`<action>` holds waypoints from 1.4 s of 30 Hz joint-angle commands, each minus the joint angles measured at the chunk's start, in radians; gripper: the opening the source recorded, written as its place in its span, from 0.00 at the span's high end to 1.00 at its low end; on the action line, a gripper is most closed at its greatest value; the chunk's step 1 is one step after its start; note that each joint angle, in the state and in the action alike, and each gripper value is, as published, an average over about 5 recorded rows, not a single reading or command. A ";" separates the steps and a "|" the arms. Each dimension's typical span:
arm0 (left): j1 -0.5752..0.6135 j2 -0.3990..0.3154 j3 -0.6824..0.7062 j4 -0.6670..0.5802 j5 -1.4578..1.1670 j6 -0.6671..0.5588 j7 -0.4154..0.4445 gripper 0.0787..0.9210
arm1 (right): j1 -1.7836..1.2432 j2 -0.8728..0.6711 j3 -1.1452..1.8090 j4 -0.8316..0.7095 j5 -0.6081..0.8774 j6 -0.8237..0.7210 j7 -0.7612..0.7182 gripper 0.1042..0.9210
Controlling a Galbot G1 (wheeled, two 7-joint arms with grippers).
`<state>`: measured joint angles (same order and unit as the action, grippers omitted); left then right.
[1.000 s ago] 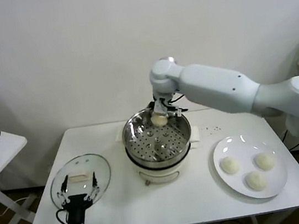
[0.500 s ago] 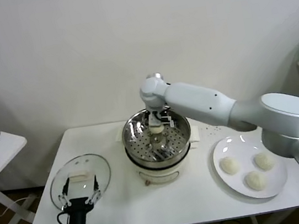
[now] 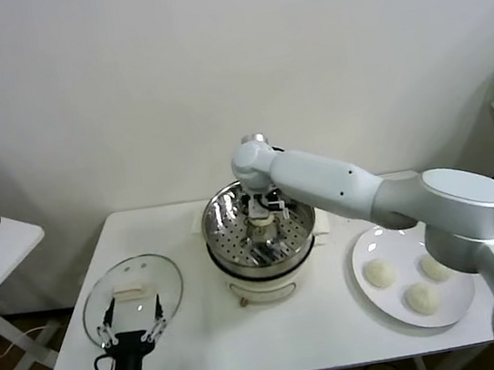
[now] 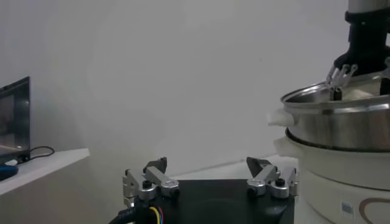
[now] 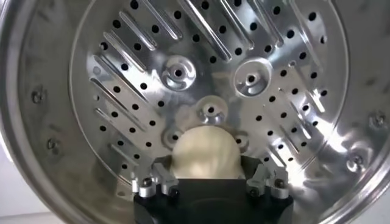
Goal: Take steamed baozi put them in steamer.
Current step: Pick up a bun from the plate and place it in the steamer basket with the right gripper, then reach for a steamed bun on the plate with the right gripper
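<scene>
My three eyes
Head looks down across the table; right wrist looks close into the round shiny stainless-steel steamer (image 3: 258, 229); left wrist sees only its edge.

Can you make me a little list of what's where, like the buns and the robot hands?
steamer: middle of table, on white cooker
bun in steamer: one, on the holed bottom
right gripper: over that bun, fingers open on either side of it
plate: right of steamer, holds three buns
glass lid: left of steamer
left gripper: open, near lid, idle
</scene>
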<state>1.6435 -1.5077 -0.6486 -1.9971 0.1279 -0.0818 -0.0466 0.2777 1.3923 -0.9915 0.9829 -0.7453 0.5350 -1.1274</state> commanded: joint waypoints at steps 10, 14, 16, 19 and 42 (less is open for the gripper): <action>0.001 -0.007 0.003 -0.014 0.005 0.004 0.000 0.12 | 0.089 -0.071 -0.003 0.099 0.093 0.022 -0.038 0.12; -0.006 -0.004 0.005 -0.017 0.004 0.008 0.000 0.12 | 0.212 -0.199 -0.067 0.209 0.339 -0.076 -0.083 0.12; -0.010 -0.001 0.005 -0.016 0.001 0.010 -0.001 0.12 | 0.289 -0.281 -0.131 0.254 0.520 -0.179 -0.098 0.12; -0.014 0.002 0.006 -0.016 -0.011 0.014 -0.003 0.12 | 0.394 -0.394 -0.256 0.293 0.801 -0.336 -0.107 0.12; 0.013 0.004 0.008 -0.055 -0.085 0.035 -0.056 0.12 | -0.119 -0.874 -0.059 0.343 0.917 -0.601 -0.013 0.12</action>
<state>1.6490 -1.5042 -0.6412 -2.0475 0.0554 -0.0513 -0.0958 0.3693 0.6426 -1.1600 1.2985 0.1708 0.0009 -1.1549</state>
